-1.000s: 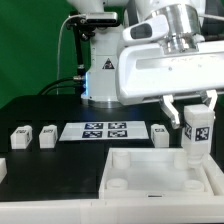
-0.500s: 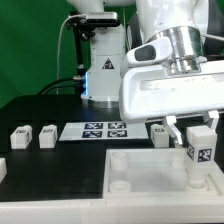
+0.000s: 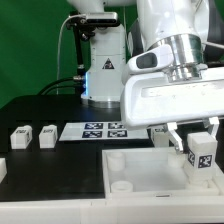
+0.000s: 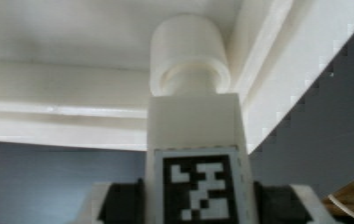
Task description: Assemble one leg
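My gripper (image 3: 202, 140) is shut on a white leg (image 3: 202, 152) with a black-and-white code tag on its face. It holds the leg upright over the near right corner of the large white square tray-like part (image 3: 140, 168). In the wrist view the leg (image 4: 199, 110) runs from between my fingers (image 4: 124, 205) toward the tray's raised rim (image 4: 85, 110). Its rounded end is close to the rim corner. Three more legs lie on the black table: two at the exterior view's left (image 3: 20, 137) (image 3: 47, 135) and one behind the tray (image 3: 160, 132).
The marker board (image 3: 105, 129) lies flat on the table behind the tray. A white robot base (image 3: 100, 70) with cables stands at the back. A white piece (image 3: 2, 168) shows at the left edge.
My gripper has carried the leg down, closer to the tray's right corner. The other legs have not moved, but the tray has turned slightly.
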Robot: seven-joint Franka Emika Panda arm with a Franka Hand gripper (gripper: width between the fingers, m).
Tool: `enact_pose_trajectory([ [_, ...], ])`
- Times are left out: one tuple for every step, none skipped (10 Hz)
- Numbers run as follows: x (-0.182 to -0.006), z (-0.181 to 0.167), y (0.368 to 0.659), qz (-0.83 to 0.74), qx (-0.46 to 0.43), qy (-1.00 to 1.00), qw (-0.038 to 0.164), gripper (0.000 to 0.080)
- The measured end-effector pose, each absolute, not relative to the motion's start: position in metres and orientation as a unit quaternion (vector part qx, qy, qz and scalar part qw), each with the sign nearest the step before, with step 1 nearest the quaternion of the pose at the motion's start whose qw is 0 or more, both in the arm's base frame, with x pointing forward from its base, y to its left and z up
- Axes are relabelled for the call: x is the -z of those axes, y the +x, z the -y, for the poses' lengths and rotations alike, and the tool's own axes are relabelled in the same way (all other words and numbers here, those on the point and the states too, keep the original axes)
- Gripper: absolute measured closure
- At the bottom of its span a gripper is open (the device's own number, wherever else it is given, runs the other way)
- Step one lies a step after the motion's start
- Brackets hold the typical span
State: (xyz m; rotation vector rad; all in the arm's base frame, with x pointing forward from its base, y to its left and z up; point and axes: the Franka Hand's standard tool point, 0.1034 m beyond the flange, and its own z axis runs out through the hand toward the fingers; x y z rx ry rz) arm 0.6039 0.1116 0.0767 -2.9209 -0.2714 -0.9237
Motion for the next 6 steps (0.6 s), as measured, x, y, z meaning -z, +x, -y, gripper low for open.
enact_pose_trajectory([
  [-0.0767,-0.1115,0.604,0.088,0.301,-0.949,0.033,0.0508],
  [-0.0769,-0.1116,0.604,0.089,0.298,-0.95,0.033,0.0508],
  [-0.0768,-0.1117,0.6039,0.089,0.294,-0.951,0.034,0.0508],
  [-0.0765,-0.1117,0.604,0.089,0.292,-0.952,0.034,0.0508],
  [-0.0731,-0.1117,0.6018,0.09,0.283,-0.954,0.034,0.0508],
  [-0.0729,-0.1117,0.6018,0.09,0.283,-0.954,0.034,0.0354],
])
